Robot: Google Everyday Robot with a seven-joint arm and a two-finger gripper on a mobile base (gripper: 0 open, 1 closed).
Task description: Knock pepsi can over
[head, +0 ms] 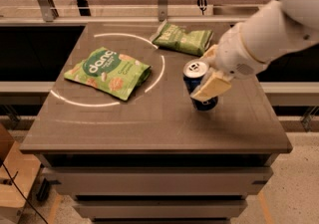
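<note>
Your pepsi can is just above the right half of the counter, just right of the white ring painted on the top. It looks tipped a little, with its silver top leaning toward the left of the view and its base further right. Judge it as started but not yet down.

The tool is right at the can, with a cream pad lying across the can's near side at about mid-height. You cannot tell whether the tool is apart or clamped on the can. Contact that high makes sense, because a push above the middle should tip the can instead of sliding it. The white arm reaches in from the right, so a push would likely carry the can leftward, into the counter and away from the right edge.

A small green snack bag lies just behind the can, close enough to catch it if it falls that way. The larger dang bag sits well apart to the left, inside the ring. The bare stretch between should take the can.
</note>
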